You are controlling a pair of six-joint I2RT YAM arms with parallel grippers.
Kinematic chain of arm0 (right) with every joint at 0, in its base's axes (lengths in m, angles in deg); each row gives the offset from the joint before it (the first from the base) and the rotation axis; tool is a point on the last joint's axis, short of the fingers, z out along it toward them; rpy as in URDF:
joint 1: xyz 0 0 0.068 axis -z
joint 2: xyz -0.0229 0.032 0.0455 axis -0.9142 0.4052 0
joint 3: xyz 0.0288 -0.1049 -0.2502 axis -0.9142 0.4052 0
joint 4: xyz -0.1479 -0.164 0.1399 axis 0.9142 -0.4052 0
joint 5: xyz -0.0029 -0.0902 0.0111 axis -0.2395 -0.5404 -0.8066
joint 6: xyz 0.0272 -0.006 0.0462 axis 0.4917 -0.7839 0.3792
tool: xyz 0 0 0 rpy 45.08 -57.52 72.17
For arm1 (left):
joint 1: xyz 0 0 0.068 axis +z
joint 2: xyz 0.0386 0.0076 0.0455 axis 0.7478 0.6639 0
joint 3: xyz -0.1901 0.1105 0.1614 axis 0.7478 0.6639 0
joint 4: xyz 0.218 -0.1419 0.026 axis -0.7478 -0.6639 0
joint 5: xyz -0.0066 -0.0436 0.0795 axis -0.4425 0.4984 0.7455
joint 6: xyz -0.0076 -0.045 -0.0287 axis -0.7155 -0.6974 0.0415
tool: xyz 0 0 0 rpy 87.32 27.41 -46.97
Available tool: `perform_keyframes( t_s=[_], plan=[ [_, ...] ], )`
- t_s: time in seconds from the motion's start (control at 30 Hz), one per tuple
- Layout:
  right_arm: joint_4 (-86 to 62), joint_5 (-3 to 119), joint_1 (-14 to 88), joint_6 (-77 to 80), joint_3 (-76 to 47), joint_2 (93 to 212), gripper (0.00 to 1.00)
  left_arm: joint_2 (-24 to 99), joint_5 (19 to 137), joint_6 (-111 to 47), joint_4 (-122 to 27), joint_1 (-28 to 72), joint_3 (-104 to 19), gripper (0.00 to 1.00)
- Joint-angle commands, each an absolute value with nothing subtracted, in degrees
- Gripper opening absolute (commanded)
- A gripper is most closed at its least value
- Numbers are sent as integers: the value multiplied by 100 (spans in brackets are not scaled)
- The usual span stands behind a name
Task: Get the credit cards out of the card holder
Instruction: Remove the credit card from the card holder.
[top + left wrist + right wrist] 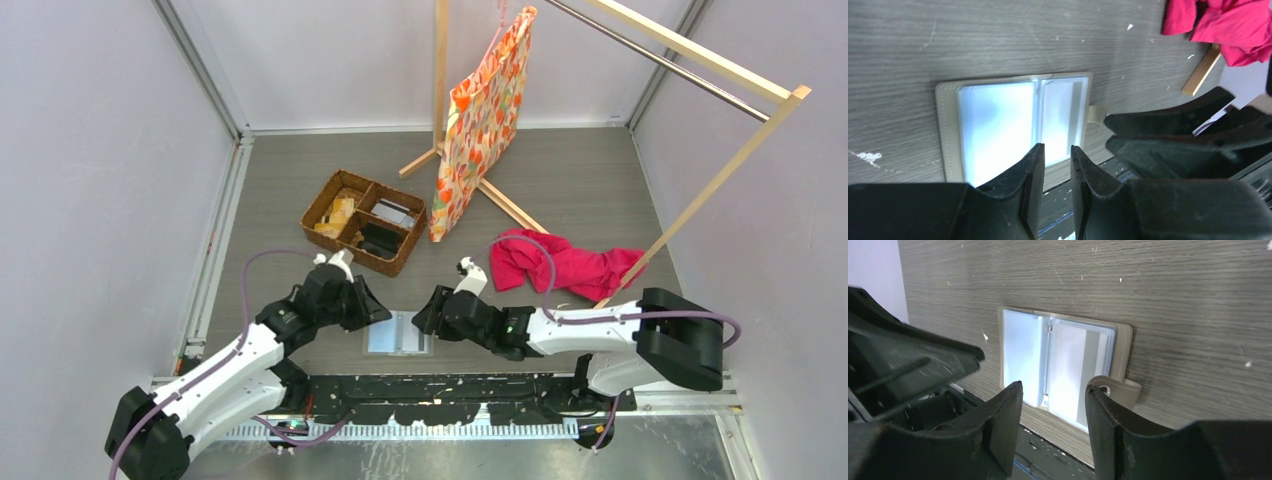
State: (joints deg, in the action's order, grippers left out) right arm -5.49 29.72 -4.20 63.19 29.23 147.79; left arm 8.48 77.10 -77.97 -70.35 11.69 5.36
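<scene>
Pale-blue, glossy, square card holder (398, 333)

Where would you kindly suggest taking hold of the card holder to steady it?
Pinch the closure tab of the card holder, coming in from the right arm's side, where it sticks out. The holder lies open and flat on the table, so that curled-up tab is the only part standing clear.

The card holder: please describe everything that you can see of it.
The card holder lies open and flat on the grey table, near the edge by the arms, between the left gripper and the right gripper; neither clearly touches it. The cover looks like stitched beige-olive leather, with a closing tab on one side. Inside are shiny, pale blue clear sleeves; one seems to hold a card.
</scene>
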Motion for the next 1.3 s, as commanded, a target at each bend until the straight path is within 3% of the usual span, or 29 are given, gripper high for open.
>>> perform_keyframes(
  t_s=[0.0,0.37,0.83,1.27],
  plan=[
    [402,3606,-225,6352,2967,15063,52,660,7455,-8049,-6588,1161,983,27],
    [373,3661,33,6542,3243,15387,33,1406,6674,-7938,-5631,1160,1152,27],
    [-247,3367,-165,6095,2884,14659,30,2161,6316,-7971,-4872,1158,1253,27],
    [-503,3323,-198,6460,2629,15448,31,2508,6592,-7960,-5012,1163,1234,23]
  ],
)
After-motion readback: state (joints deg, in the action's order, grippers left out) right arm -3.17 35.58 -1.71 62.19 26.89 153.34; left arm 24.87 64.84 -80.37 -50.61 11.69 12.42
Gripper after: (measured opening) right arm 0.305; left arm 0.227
